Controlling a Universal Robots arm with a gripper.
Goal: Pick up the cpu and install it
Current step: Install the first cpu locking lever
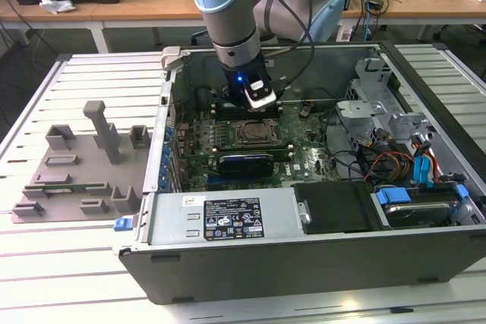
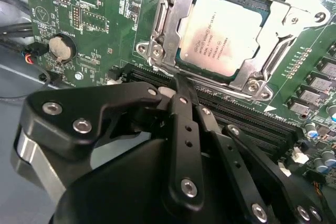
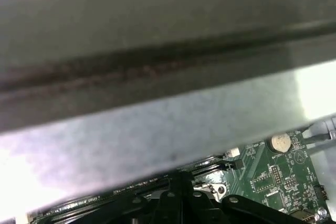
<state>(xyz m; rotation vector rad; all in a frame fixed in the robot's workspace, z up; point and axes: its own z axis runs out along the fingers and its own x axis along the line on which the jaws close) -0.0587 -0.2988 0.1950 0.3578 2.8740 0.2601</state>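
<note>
- Your cpu (image 2: 224, 35) sits in the socket on the green motherboard (image 2: 94, 19), its pale metal top facing up and framed by the silvery retention bracket (image 2: 168, 30).
- In the second wrist view your tool (image 2: 181, 90) has its black fingers (image 2: 184, 108) pressed together into a single narrow tip, with nothing pinched between them.
- That tip is just beside the near edge of the bracket, over the black memory slots (image 2: 247, 116); you cannot tell from here whether it touches the board.
- A round coin battery (image 2: 61, 47) lies on the motherboard well apart from the socket.
- In the exterior view your arm (image 1: 231, 13) reaches down into the open computer case (image 1: 304, 210), its wrist just above the socket area.
- The case rests on a slatted bench (image 1: 45, 263), and a grey moulded fixture tray (image 1: 83, 165) lies on the bench at the exterior view's left of the case.
- In the first wrist view a grey case wall (image 3: 157, 77) runs across close to the camera.
</note>
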